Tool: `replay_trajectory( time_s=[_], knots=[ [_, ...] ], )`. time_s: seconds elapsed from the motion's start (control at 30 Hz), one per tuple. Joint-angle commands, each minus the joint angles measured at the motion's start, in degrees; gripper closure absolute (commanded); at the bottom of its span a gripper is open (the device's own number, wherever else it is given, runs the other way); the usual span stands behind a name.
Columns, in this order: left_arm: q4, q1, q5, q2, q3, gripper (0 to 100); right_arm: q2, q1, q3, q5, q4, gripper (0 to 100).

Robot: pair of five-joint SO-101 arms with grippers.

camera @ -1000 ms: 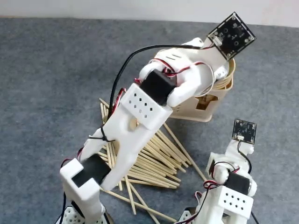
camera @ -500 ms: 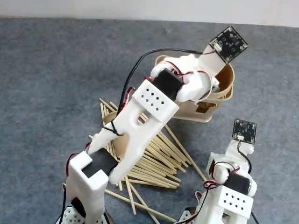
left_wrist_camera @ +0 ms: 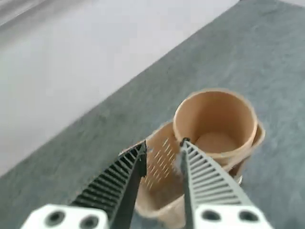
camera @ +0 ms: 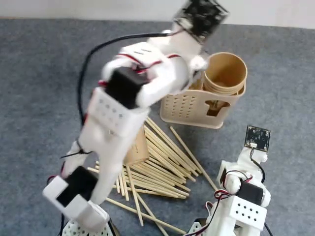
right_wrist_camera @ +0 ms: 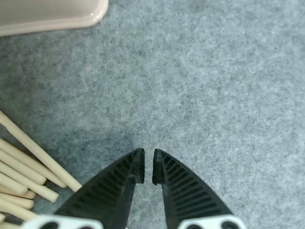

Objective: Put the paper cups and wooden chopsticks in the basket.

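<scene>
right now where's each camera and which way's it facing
High view: fixed overhead, looking down on table, left arm, right arm, basket, chopsticks.
Left wrist view: on left arm, past the left end effector toward basket and paper cup.
Right wrist view: on right arm, past the right end effector down at table.
All three share the basket.

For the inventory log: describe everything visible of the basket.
The basket is a beige, plastic-looking tub with rounded corners, rows of small holes in its wall and a cut-out handle opening. It stands upright on the grey mat, beyond the pile of wooden chopsticks. Nested brown paper cups stand inside, rising above its rim. The left arm overhangs one end; the left pincer, open, hovers above it, apparently not touching.
</scene>
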Motion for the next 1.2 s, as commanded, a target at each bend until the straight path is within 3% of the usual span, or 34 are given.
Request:
replay_trajectory(
  time_s=[0.0, 0.23, 0.57, 0.97, 1.17],
  knots=[
    [8.1, -5.3, 0.7, -5.8, -2.5, 81, -0.7, 0.5, -0.3, 0.7, -1.1, 95.2],
    [20.3, -15.2, 0.7, -6.7, -2.3, 79, -0.7, 0.5, -0.3, 0.7, -1.1, 95.2],
    [21.1, -29.4, 0.4, -7.0, 8.9, 79, -0.7, 0.5, -0.2, 0.7, -1.1, 95.2],
    [20.8, -31.3, -6.9, -6.3, 22.3, 79, -0.7, 0.5, 1.9, 0.7, -2.8, 95.2],
    [18.5, -31.3, -7.1, -0.2, 24.1, 73, -0.7, 0.5, 1.8, 0.7, -2.8, 95.2]
  ],
)
